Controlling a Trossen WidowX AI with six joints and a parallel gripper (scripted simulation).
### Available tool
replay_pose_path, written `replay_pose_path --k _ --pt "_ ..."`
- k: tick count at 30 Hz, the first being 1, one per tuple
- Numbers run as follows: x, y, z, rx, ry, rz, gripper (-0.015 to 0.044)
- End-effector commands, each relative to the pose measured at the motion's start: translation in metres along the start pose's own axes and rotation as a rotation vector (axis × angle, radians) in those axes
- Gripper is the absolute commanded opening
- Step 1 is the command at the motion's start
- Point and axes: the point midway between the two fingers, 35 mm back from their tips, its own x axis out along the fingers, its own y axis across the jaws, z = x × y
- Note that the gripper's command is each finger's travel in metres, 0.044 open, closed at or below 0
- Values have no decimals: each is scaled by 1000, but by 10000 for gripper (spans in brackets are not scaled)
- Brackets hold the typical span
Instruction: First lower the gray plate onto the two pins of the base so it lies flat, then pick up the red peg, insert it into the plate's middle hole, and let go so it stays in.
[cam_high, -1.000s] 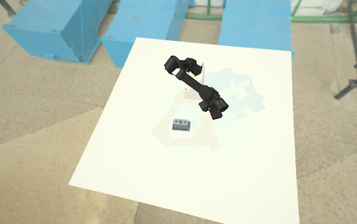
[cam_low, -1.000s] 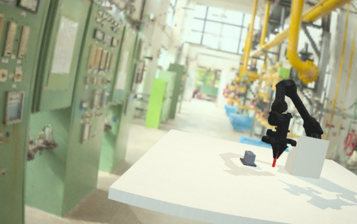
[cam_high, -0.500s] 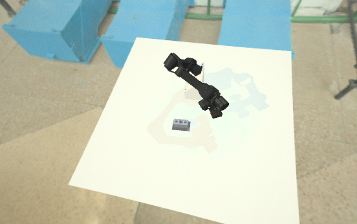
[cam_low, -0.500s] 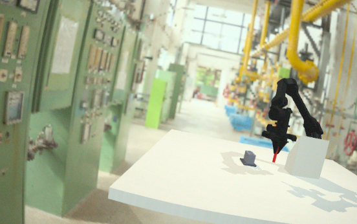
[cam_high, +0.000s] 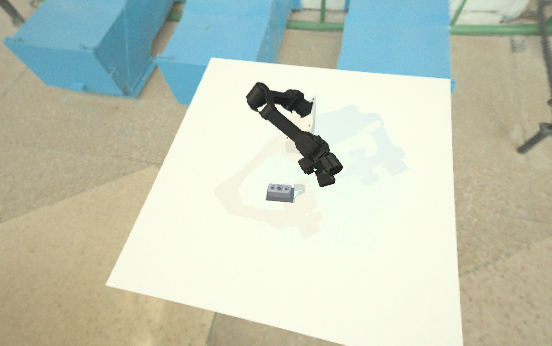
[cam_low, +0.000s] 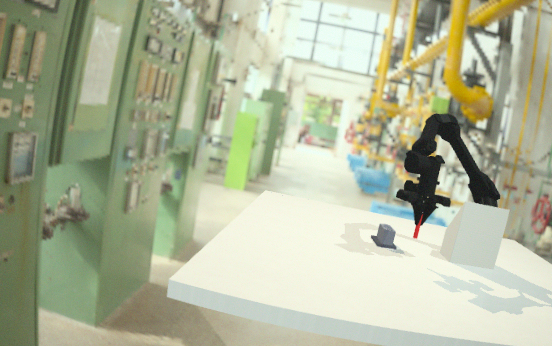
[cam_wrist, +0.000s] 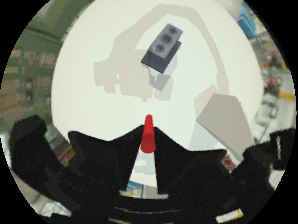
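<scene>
The gray plate (cam_high: 279, 188) (cam_low: 386, 231) (cam_wrist: 160, 40) sits on the darker base (cam_high: 280, 198) (cam_low: 384, 245) (cam_wrist: 153, 63) and looks level. Three round holes show in a row on its top; no red shows in any of them. My gripper (cam_low: 420, 220) (cam_wrist: 148, 128) is shut on the red peg (cam_low: 416, 232) (cam_wrist: 148, 122), whose lower end sticks out below the fingertips. The peg is clear of the plate, off to one side, above the table, and leans a little in the exterior view. The arm hides the peg in the top view.
A large pale block (cam_low: 475, 237) (cam_wrist: 225, 120) stands on the white table (cam_high: 240, 260) (cam_low: 280, 280) near the arm's foot. Arm shadows fall across the table top, around the base. Blue boxes stand on the floor behind the table.
</scene>
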Motion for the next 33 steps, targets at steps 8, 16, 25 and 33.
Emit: replay_pose_path --k 8,16,25,33 --pt "-2 6 34 -1 2 4 0" --pt "-3 8 57 -4 2 7 0" --pt "-4 8 84 -7 -1 7 0" --pt "-5 6 109 -9 -6 6 0"
